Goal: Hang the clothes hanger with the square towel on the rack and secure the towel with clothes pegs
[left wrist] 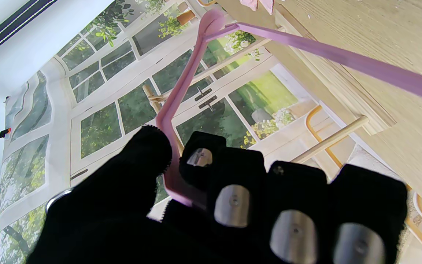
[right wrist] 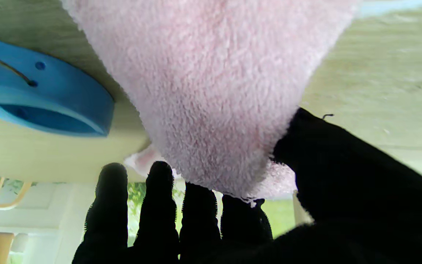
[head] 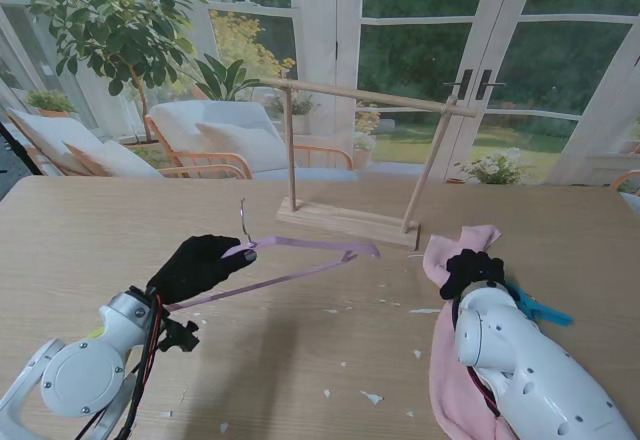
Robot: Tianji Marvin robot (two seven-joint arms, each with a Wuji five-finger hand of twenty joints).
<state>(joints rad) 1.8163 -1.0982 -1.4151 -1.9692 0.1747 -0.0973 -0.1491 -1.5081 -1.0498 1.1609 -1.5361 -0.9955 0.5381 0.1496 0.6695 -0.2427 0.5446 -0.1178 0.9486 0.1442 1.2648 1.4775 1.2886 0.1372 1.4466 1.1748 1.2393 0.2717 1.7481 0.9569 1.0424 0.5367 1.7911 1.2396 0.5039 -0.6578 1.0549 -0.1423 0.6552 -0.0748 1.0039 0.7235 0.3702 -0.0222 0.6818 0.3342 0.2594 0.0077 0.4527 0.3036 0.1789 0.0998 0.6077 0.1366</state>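
Your right hand point(head: 472, 268) is partly open around the pink towel point(head: 452, 380), while your left hand point(head: 198, 266) is gripping the purple hanger point(head: 300, 260), its long axis pointing rightward toward the rack point(head: 360, 160).

Left hand point(left wrist: 233, 205) gripping purple hanger point(left wrist: 181, 91)

The hanger point(head: 300, 250) is pale lilac-pink plastic with a silvery metal hook, and the towel point(head: 452, 380) by the table's right edge is a soft, plain pink (fluffy in the right wrist view, no pattern). Both hands, left point(head: 200, 265) and right point(head: 472, 268), wear black gloves on white arms. The pegs point(head: 535, 307) are bright blue, while the rack point(head: 360, 160) and the table point(head: 100, 230) are light wood with a fine grain.
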